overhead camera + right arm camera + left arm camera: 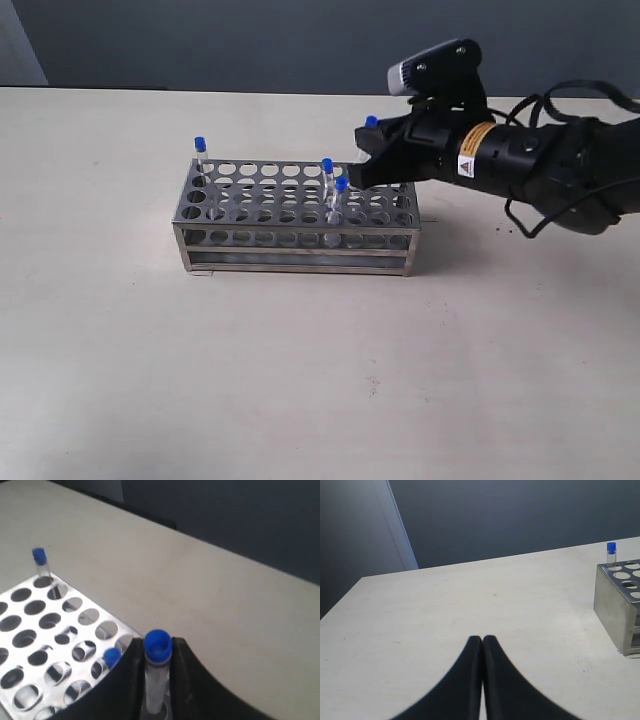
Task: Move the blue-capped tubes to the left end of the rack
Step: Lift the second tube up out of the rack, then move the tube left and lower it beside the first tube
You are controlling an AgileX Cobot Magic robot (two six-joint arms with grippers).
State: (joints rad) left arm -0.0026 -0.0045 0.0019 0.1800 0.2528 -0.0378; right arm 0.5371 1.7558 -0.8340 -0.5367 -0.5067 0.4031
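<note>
Black and pressed tip to tip, the left pincer (482, 640) held nothing and hung over bare worktop (445, 600), off the left end of the rack (610, 605). The first blue-capped tube (200, 160) already stood in the far corner hole at that end. Towards the right, the second tube (327, 178) and the third tube (341, 200) stood close together, not yet moved. Over the rack's far right the right pincer (368, 155) gripped the fourth tube (156, 675) just below its cap; we could not tell whether its foot was clear of the hole. We judged the step to be carrying this tube leftward. The next move called for a straight lift, a pass above the standing caps, then a plumb descent into a free hole beside the first.
</note>
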